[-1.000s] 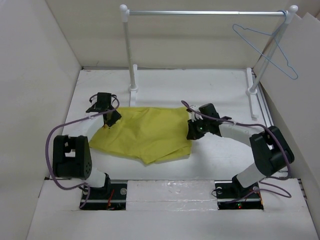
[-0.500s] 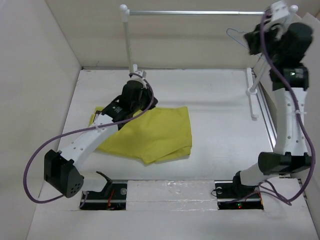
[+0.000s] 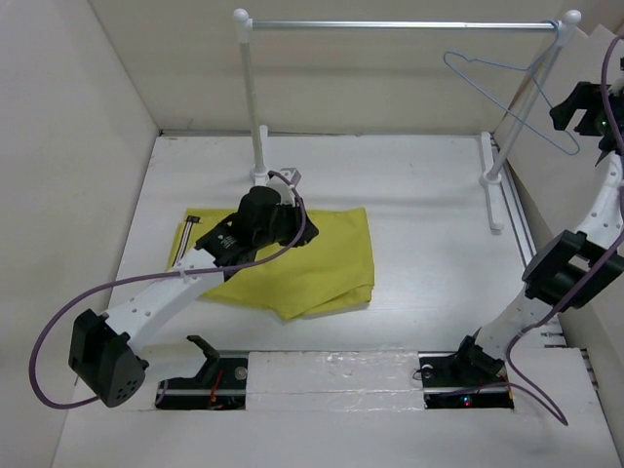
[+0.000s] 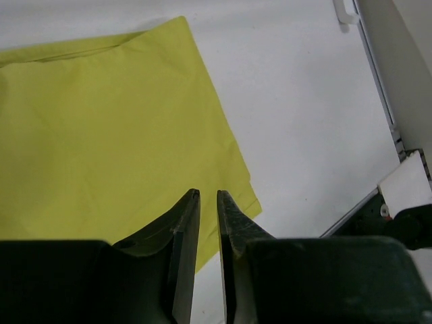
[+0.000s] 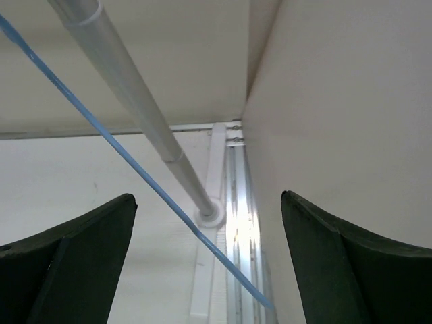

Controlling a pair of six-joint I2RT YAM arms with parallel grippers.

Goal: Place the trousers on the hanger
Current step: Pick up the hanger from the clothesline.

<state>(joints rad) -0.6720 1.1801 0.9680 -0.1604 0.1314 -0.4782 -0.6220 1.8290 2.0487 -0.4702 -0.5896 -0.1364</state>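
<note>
Top external: one trousers (image 3: 317, 258); one hanger (image 3: 507, 97)

Left arm hides part of trousers (image 3: 322, 258); right gripper (image 3: 593, 105) cut by frame edge.

Left gripper (image 4: 208, 202) low, jaws nearly closed; right gripper (image 5: 206, 260) raised, jaws wide.

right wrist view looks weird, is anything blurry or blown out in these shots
Right wrist view: the dark gripper fingers loom large and soft, and there is glare beside the rail post's foot. Left wrist view: the trousers are sharp and evenly lit. Top external view: flat light, faint shadows, and the thin hanger stays crisp.
</note>
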